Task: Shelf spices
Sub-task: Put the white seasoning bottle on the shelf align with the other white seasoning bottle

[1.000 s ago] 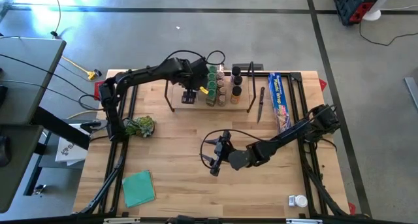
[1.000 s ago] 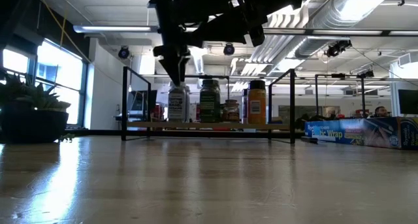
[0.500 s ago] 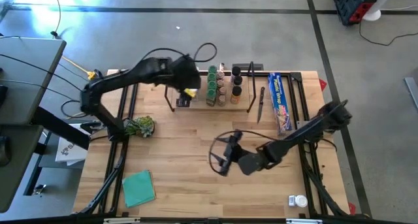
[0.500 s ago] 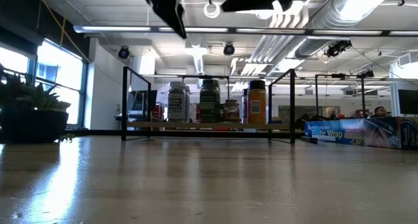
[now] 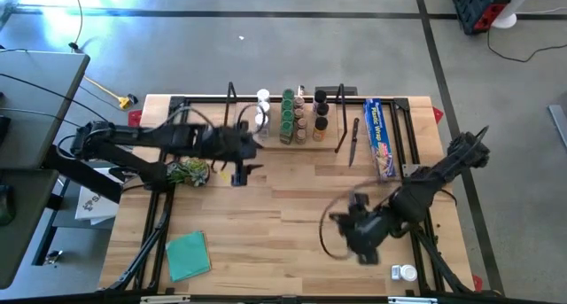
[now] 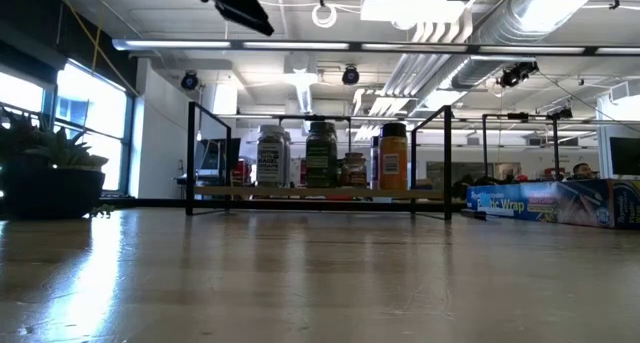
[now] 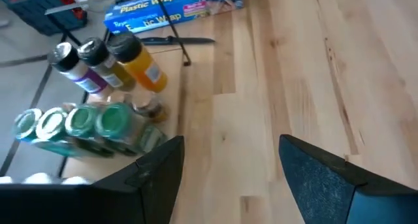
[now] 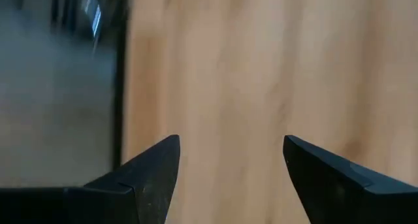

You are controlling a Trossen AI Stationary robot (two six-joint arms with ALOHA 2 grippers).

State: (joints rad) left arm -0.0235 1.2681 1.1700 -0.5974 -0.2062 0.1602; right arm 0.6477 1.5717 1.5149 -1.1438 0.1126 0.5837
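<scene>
Overhead, both arms blur; the left gripper [image 7: 228, 178] gapes empty, with the spices [image 7: 98, 123] on the shelf [image 5: 283, 136] just beyond. Likewise spread, the right gripper [image 8: 228, 178] faces bare table [image 8: 215, 74].

Green-lidded spice jars [image 7: 78, 123], a blue wrap box [image 5: 379, 136], a teal square [image 5: 187, 254].

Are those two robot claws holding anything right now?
No. The left gripper and the right gripper both stand open with only bare table between their fingers.
</scene>
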